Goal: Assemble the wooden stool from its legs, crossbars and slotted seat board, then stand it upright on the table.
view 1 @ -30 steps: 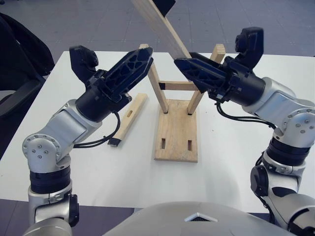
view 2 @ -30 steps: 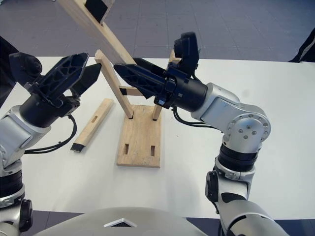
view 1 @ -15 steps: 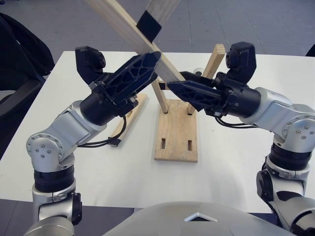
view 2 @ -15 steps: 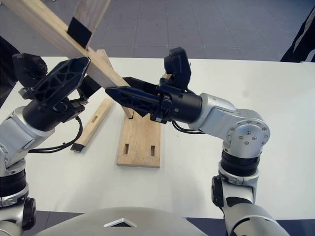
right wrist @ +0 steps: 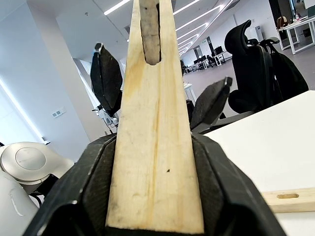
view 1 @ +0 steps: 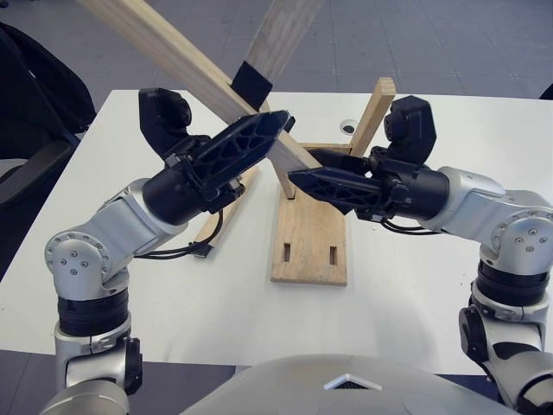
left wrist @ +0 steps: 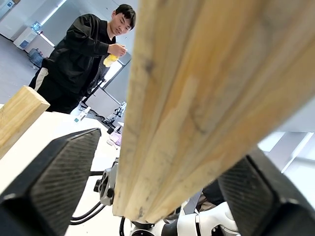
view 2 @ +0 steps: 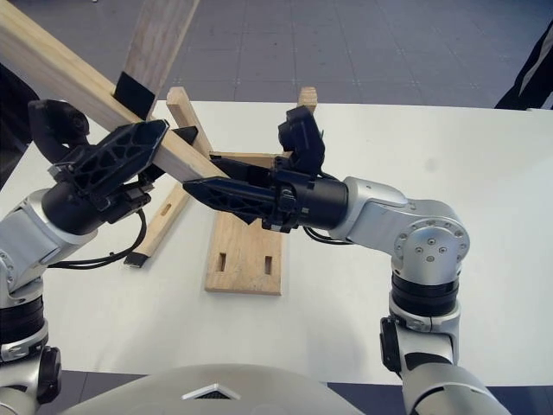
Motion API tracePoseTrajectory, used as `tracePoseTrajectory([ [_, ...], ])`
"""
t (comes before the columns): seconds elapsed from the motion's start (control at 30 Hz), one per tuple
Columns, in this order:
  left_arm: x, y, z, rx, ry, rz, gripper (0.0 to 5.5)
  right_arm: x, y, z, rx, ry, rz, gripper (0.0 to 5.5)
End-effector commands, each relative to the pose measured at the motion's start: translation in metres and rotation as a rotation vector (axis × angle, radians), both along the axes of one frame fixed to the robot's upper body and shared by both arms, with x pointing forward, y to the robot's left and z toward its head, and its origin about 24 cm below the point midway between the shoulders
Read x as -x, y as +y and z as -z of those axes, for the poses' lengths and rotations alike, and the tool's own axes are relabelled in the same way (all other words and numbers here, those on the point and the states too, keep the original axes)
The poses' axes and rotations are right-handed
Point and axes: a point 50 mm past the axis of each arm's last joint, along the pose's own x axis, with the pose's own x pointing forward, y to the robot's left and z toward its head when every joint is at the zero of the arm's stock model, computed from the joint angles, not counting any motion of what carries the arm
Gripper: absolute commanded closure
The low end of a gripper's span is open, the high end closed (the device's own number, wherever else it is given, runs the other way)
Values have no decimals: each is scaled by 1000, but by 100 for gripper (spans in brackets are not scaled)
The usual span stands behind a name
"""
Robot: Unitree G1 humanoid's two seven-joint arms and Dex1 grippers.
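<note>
One leg [view 1: 173,54] hanging tilted over seat board [view 1: 309,235], right gripper [view 1: 298,177] clamping its end, left gripper [view 1: 275,131] sitting spread around it

Seat board [view 1: 309,251] centre stage, timber overhead!
It lies on the table [view 1: 415,285]; two legs [view 1: 373,104] stand at its far end, crossbar [view 1: 327,147] between them. A loose leg [view 2: 162,223] lies left of it. Above, the raised leg [view 1: 164,43] slants up-left, left gripper [view 1: 281,128] astride it, right gripper [view 1: 295,176] at its lower end.

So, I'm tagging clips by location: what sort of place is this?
Probably an open-plan office or lab: black office chairs and desks stand in the room behind, long strip lights run across the ceiling, and the work happens on a plain white table.
</note>
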Motion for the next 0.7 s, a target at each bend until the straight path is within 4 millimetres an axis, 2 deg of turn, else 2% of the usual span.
tracePoseTrajectory([
  [0.03, 1, 2, -1, -25, -17, 16, 231, 1, -1, -2, 0, -20, 0, 348],
  [0.2, 5, 3, 3, -46, -13, 42, 306, 0, -2, -3, 0, -15, -7, 348],
  [0.7, -9, 14, 5, -48, -18, -62, 319, -3, -6, 4, 53, 1, -21, 348],
])
